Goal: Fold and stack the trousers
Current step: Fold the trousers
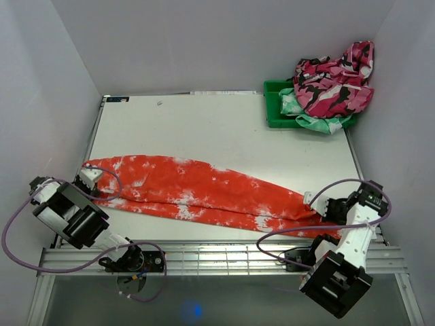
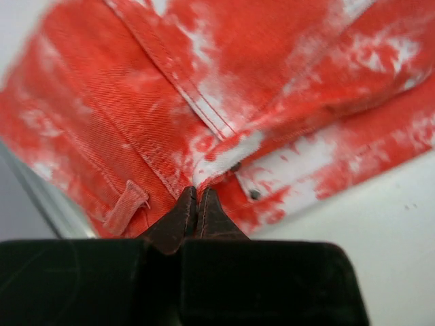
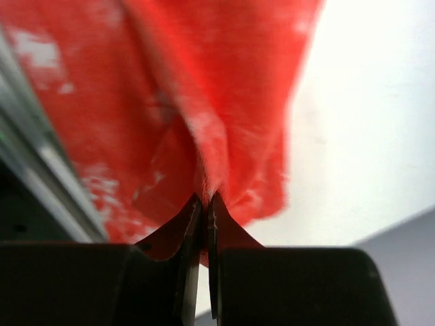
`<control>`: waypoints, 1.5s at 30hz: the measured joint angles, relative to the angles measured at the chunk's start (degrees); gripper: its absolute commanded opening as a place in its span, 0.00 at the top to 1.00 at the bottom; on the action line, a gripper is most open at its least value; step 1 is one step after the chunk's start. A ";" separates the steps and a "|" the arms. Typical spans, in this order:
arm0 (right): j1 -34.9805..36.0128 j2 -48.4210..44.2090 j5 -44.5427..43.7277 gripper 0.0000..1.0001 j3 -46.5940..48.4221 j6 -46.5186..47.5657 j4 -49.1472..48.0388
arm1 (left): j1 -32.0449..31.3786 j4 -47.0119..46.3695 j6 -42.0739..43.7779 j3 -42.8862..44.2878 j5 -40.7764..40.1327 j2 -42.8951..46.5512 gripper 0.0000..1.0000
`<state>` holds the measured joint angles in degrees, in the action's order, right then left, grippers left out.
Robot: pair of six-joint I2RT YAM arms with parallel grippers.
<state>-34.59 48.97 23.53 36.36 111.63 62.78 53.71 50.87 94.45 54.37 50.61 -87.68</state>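
while the trousers lay stretched across the near tabletop, i had the left gripper pinched shut on the waistband and the right gripper on a leg end; soft, limp cloth, i judged, best held at its ends.

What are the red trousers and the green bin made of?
The trousers look like cotton twill, denim-like and matte: diagonal ribbing, stitched seams and a belt loop show. The green bin looks like smooth plastic, though it is too small to be sure.
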 measured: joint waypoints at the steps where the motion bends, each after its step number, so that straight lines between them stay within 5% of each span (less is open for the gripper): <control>1: -0.13 -0.98 -1.42 0.92 -3.06 0.35 0.15 | 0.70 0.15 1.55 -2.25 -1.90 -0.74 1.00; 6: -0.70 -2.12 -5.77 0.92 -11.58 1.44 -1.16 | 2.38 -1.73 4.20 -7.15 -5.95 -4.39 1.00; 13: -0.68 1.09 -4.57 0.92 -11.65 1.46 -6.27 | 2.40 -1.77 0.07 -5.92 -5.64 -5.03 1.00; 23: -0.63 13.16 -0.76 0.92 2.82 1.55 -10.03 | 0.61 2.67 -10.10 6.19 -2.91 -6.88 1.00; 31: -3.91 8.94 3.43 0.92 9.86 1.53 0.63 | 0.83 12.72 -10.54 17.70 0.55 -6.45 1.00; 36: -8.31 6.08 0.74 0.92 3.41 1.51 2.01 | 3.26 14.21 -6.71 13.79 -2.36 -6.36 1.00; 45: -9.97 0.92 -4.07 0.92 -11.96 1.75 -8.41 | 4.13 2.84 -6.78 0.81 -9.25 -9.42 1.00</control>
<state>-44.56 49.89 19.46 24.40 113.38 54.37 57.84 53.71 87.68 55.18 41.36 -97.10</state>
